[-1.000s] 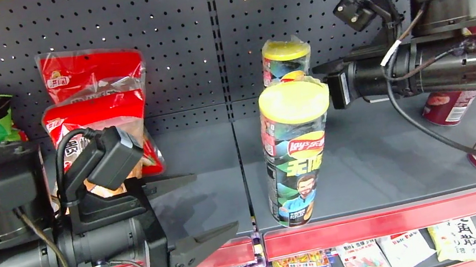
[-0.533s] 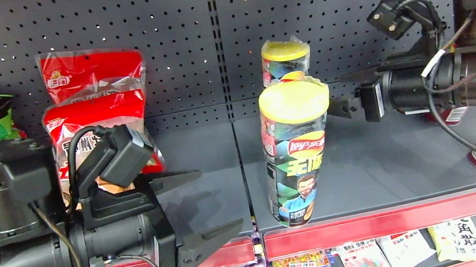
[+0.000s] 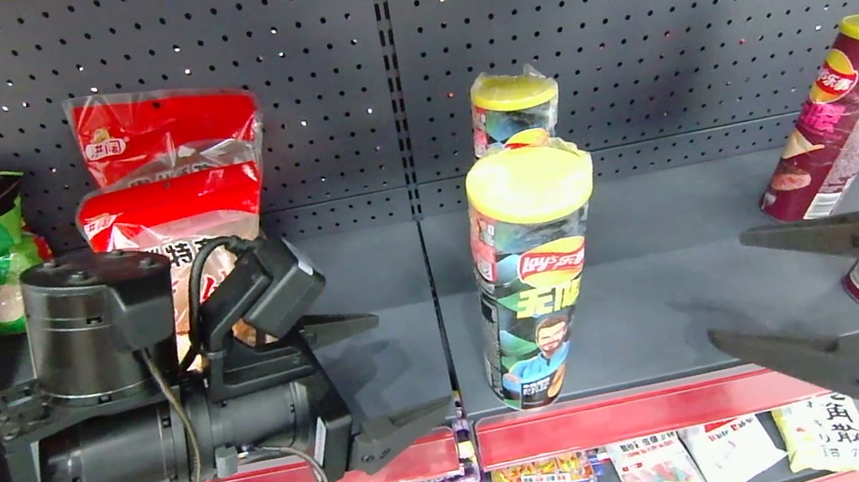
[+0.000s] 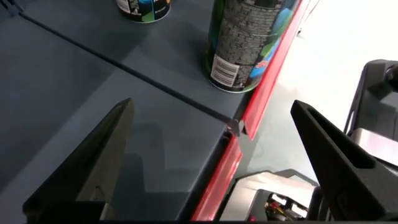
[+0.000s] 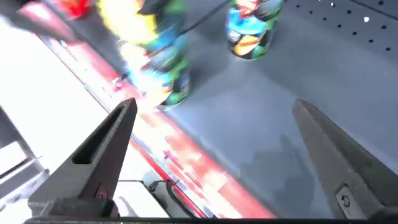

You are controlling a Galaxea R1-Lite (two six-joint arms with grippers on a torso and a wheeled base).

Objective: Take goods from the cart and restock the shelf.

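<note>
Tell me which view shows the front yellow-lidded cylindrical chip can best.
The head view: the front yellow-lidded cylindrical chip can stands whole there, lid to base, upright by the shelf's red front lip. The left wrist view catches only its lower body with the barcode. The right wrist view shows it with little detail.

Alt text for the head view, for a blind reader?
A yellow-lidded chip canister stands at the front edge of a grey shelf, between the open left gripper and open right gripper. A matching canister stands behind; red snack bags sit to the left, a tilted maroon canister to the right.
</note>
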